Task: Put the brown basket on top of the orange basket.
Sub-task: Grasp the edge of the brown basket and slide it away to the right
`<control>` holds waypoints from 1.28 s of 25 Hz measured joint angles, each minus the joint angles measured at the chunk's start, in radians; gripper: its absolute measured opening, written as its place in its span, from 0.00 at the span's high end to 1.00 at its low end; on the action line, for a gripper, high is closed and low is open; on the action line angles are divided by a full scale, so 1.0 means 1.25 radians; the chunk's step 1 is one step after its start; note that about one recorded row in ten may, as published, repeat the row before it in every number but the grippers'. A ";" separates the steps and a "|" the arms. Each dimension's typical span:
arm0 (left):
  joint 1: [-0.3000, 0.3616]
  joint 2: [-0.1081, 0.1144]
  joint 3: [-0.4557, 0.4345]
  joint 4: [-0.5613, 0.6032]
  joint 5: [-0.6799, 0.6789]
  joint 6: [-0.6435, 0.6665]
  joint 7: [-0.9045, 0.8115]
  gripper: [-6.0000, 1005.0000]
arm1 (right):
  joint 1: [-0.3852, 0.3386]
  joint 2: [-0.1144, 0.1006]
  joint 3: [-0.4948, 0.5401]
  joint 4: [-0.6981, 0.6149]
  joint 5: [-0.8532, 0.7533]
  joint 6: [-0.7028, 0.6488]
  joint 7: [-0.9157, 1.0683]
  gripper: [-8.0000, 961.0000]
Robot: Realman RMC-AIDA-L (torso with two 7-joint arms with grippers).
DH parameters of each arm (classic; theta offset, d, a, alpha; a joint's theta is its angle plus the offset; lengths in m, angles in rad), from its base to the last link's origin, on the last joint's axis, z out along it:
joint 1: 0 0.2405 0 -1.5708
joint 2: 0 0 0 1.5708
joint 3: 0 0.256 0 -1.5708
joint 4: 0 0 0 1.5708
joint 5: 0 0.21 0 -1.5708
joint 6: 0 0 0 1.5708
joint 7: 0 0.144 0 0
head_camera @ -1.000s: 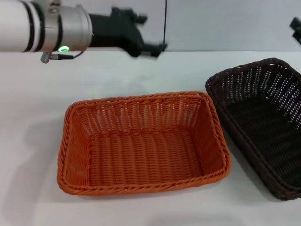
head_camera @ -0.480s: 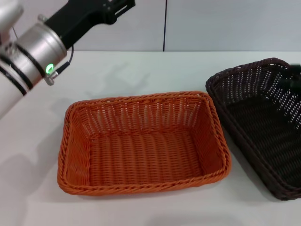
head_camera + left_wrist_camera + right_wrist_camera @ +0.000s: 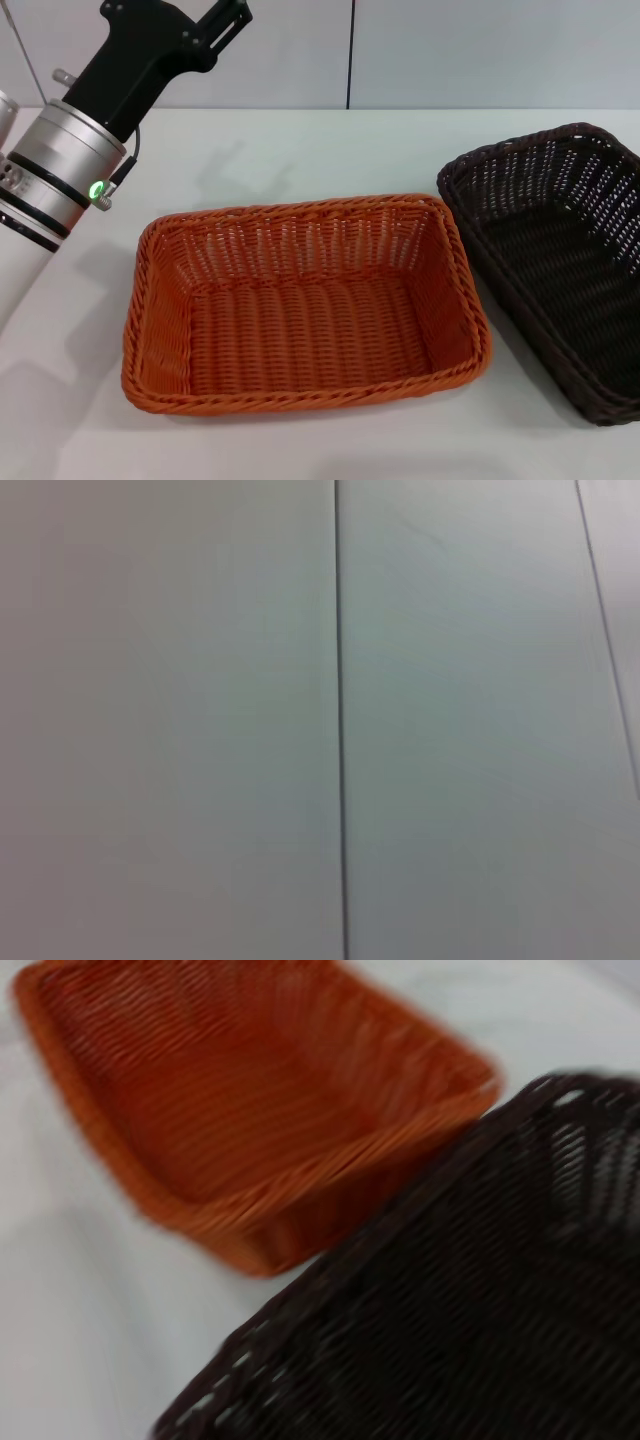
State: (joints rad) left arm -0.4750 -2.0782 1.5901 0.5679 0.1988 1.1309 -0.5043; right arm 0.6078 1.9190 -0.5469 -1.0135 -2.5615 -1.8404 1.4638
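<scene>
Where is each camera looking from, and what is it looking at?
Head view: from the robot's head, down at the table with the orange basket and brown basket side by side; the left arm shows raised at far left, left gripper pointing at the wall.
Left wrist view: faces only a bare wall panel; no robot parts.
Right wrist view: close above the brown basket, orange beyond; no fingers.
Shared: head and right wrist views show both baskets.
</scene>
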 joint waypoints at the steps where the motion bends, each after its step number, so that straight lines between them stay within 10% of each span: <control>1: 0.000 0.000 0.012 -0.004 -0.021 0.000 0.013 0.16 | -0.005 0.002 -0.002 0.002 -0.011 -0.012 -0.007 0.42; 32: -0.061 0.000 0.092 -0.048 -0.182 -0.040 0.067 0.16 | -0.092 0.124 -0.325 -0.116 -0.034 -0.248 -0.048 0.42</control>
State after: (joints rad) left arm -0.5507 -2.0785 1.7053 0.5076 -0.0282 1.0814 -0.4211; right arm 0.4922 2.0735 -0.9533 -1.1581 -2.6034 -2.1497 1.4040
